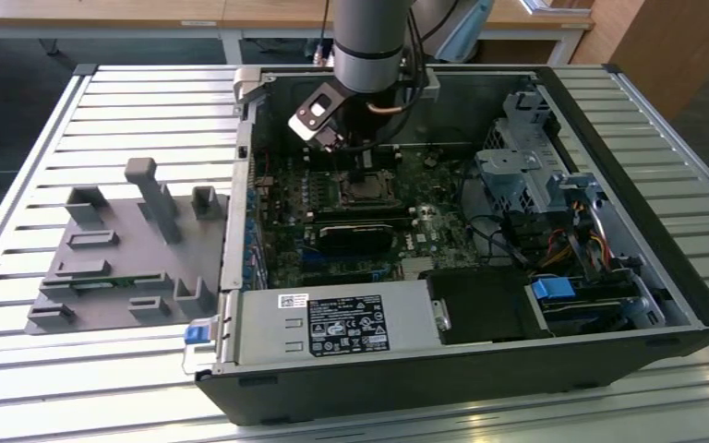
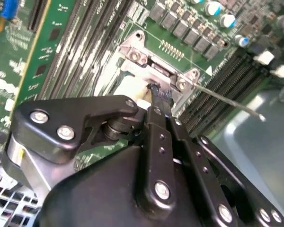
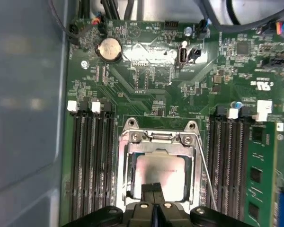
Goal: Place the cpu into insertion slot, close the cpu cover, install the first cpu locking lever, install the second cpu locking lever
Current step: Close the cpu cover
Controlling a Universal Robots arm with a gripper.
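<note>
The insertion slot (image 1: 365, 189) sits mid-motherboard inside the open computer case. In the first wrist view the cpu (image 3: 162, 171) lies in it, its pale silvery top showing through the window of the cpu cover (image 3: 158, 138), which lies down over it. My gripper (image 3: 154, 190) is shut, fingertips together with nothing between them, and touches the cover's edge (image 2: 132, 61) at the cpu's border. One thin wire locking lever (image 2: 227, 100) sticks out free from a socket corner, over the memory slots. The other lever runs along the socket's side.
Black memory slots (image 3: 92, 165) flank the socket, with a green memory stick (image 3: 260, 179) beside one bank. The case wall (image 3: 23, 94) stands close. A power supply (image 1: 330, 323), a drive cage (image 1: 527, 171) and cables fill the case. A grey fixture (image 1: 121, 249) lies outside it.
</note>
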